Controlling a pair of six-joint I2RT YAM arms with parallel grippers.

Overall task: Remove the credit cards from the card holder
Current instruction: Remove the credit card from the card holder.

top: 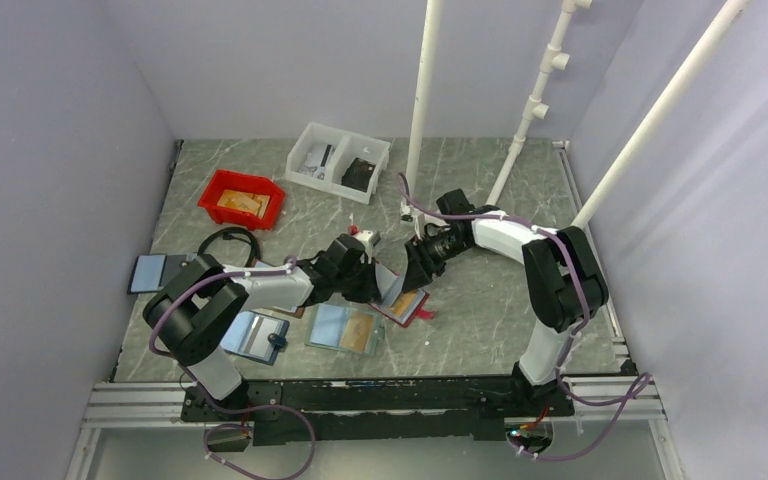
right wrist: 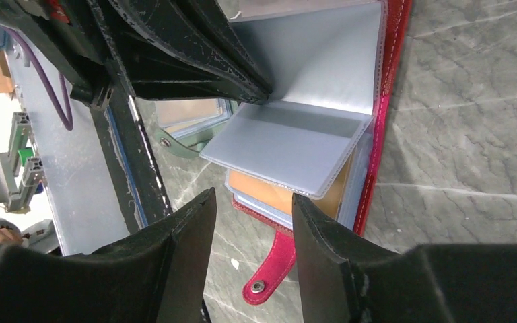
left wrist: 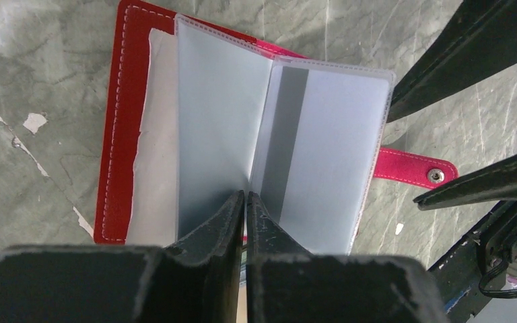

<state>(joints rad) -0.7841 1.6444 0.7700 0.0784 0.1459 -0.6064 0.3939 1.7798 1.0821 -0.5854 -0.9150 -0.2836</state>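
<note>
The red card holder [top: 407,305] lies open on the table, its pink-red snap tab [left wrist: 414,166] sticking out from one side. My left gripper [left wrist: 246,195] is shut, its tips pressed into the fold between the clear sleeves. One sleeve holds a pale blue-grey card [left wrist: 330,148] with a grey stripe. In the right wrist view this sleeve [right wrist: 289,151] stands raised above a tan-orange card [right wrist: 279,195]. My right gripper [right wrist: 252,202] is open and empty, just off the holder's tab-side edge, with the tab [right wrist: 269,269] below it. Its fingers [left wrist: 471,54] show in the left wrist view.
A light teal holder with an orange card [top: 345,328] and another open holder [top: 255,335] lie near the front. A light blue-grey flat holder [top: 155,272] lies at the left edge. A red bin [top: 242,198], a white two-part bin [top: 337,160], a black cable [top: 228,240] and white poles [top: 422,110] stand behind.
</note>
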